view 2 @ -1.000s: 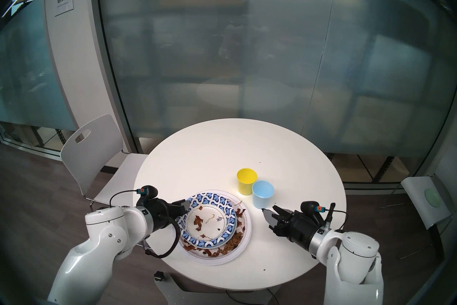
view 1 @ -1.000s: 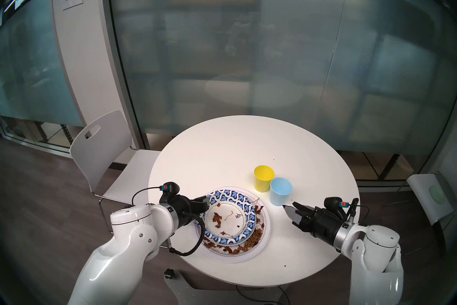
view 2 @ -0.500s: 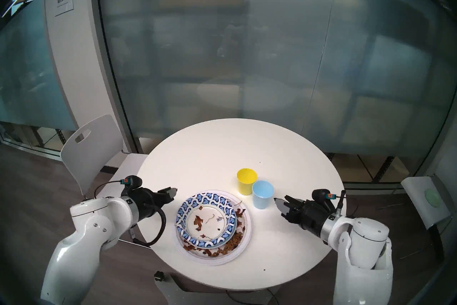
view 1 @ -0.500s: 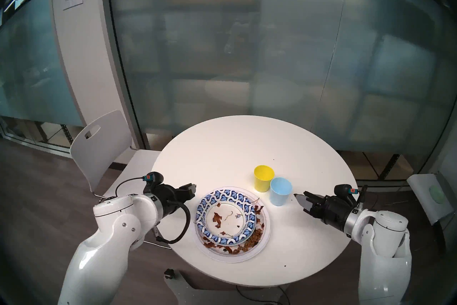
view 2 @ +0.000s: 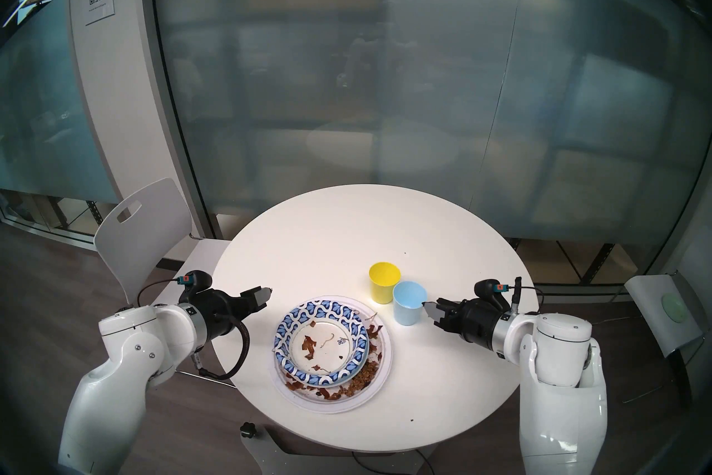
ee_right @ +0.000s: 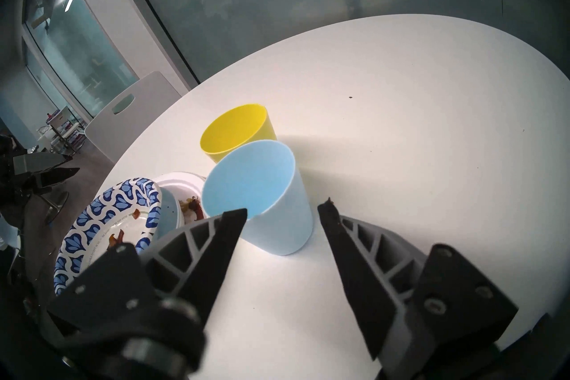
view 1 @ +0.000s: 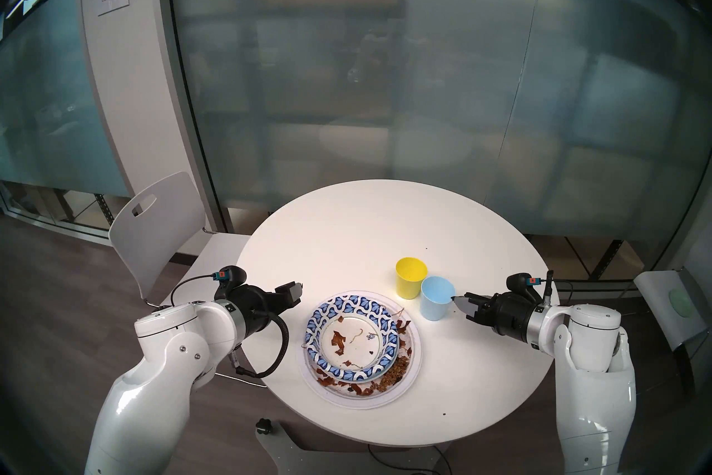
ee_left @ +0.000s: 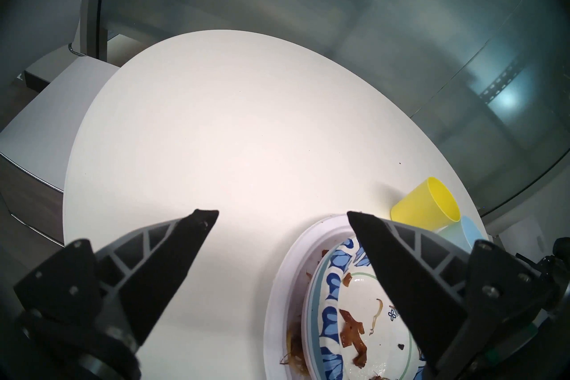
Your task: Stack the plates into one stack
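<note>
Your left pincer [view 1: 295, 293] has pulled off the blue-and-white patterned-rim paper plate [view 1: 352, 337], empty and spread; it sits stacked on the large white paper plate [view 1: 400, 387]. Right pincer [ee_right: 282, 209], open, has closed in on the light-blue plastic cup [ee_right: 262, 197]. Nudge it and it tips.

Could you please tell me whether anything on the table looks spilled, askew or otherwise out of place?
Yes. The patterned plate sits off-centre on the stack, shifted toward the left rim of the large white plate. Brown food scraps lie on both. The yellow cup and blue cup stand upright.
</note>
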Tool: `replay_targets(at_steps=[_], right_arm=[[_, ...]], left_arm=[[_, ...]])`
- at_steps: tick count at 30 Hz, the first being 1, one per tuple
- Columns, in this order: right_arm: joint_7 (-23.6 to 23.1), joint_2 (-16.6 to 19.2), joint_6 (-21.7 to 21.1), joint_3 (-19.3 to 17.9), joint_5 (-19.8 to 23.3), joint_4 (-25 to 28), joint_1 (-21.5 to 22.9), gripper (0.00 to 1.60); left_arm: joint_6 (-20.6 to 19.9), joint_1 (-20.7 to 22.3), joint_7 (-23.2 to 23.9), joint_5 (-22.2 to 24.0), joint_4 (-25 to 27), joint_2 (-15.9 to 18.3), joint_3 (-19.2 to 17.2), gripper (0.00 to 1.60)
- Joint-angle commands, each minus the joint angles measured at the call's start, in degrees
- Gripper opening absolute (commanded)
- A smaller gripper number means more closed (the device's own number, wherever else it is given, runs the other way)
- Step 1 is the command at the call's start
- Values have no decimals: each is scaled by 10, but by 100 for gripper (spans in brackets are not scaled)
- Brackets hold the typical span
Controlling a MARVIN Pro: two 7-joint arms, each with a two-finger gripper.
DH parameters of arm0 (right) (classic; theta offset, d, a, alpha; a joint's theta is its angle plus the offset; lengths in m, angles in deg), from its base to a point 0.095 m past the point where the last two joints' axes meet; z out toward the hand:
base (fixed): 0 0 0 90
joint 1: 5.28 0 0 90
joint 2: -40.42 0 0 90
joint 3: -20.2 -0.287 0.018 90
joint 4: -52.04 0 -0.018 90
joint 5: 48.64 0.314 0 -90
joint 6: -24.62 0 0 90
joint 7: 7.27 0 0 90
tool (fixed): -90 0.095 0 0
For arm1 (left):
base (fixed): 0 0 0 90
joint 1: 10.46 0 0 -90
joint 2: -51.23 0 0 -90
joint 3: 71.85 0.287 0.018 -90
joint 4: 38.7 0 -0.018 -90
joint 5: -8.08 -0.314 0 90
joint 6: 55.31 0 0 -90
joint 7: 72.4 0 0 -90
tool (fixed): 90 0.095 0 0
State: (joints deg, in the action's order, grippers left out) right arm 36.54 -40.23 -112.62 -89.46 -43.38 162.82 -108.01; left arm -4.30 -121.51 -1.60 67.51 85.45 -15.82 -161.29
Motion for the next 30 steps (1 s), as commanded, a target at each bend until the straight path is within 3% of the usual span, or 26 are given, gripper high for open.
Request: replay_targets(at_steps=[1,22,27,30], right_arm=[[-9,26,-9,7,2,-5,60,103],[-44,89,-48,72,-37,-59,110,100],[-47,94,-51,80,-47,-66,118,80],[-50,97,-51,84,-51,-70,119,76]], left_arm=[[7,-2,2,2,15,0,-13,160],[16,-12,4,6,14,-3,-27,160],[17,-14,5,7,16,-3,-30,160],[17,-17,6,8,17,-3,-31,160]])
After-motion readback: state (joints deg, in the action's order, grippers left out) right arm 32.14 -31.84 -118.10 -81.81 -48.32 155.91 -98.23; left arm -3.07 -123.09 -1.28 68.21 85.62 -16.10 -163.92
